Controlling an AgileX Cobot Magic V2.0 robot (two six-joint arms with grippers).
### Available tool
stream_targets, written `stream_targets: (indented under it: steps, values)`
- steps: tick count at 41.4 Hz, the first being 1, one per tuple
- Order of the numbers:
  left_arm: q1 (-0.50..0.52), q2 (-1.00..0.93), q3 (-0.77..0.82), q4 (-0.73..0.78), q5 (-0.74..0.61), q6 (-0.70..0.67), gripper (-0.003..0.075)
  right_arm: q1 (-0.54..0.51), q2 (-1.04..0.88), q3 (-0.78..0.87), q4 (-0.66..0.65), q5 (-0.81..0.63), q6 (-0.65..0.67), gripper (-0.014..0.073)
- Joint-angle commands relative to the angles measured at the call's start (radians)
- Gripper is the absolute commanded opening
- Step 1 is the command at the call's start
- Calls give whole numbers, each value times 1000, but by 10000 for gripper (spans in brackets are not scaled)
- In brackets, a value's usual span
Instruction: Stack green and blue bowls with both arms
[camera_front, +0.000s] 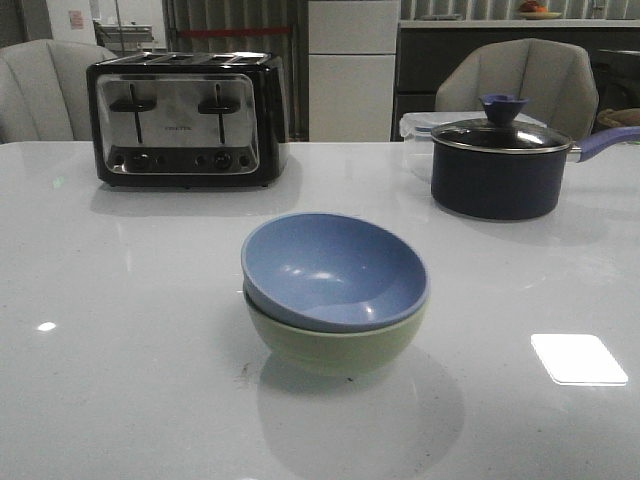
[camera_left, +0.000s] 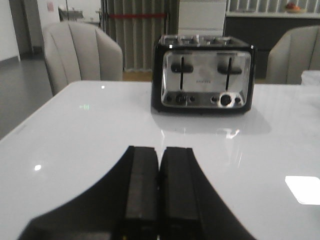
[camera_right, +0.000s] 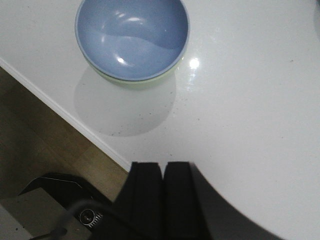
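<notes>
Table (camera_front: 120, 330) spreads white beneath both our grippers, with the toaster (camera_left: 202, 74) standing well ahead of our left gripper (camera_left: 159, 200), whose fingers are pressed together on nothing. Ahead of our right gripper (camera_right: 162, 195), likewise pressed together and empty, the blue bowl (camera_right: 131, 37) sits tilted inside the green bowl (camera_front: 335, 345), apart from its fingers.

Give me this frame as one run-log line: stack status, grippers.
stack: blue bowl nested tilted in green bowl | left gripper: shut, empty | right gripper: shut, empty, clear of bowls
</notes>
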Motion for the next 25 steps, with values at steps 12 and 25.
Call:
stream_targets:
  steps: [12,25]
  values:
    - [-3,-21,5,-31,-147,31,93,2,-1,-31,-4,-56,-10,28]
    - [-23,-21,5,-36,-147,61,93,2,-1,-31,-4,-56,-10,28]
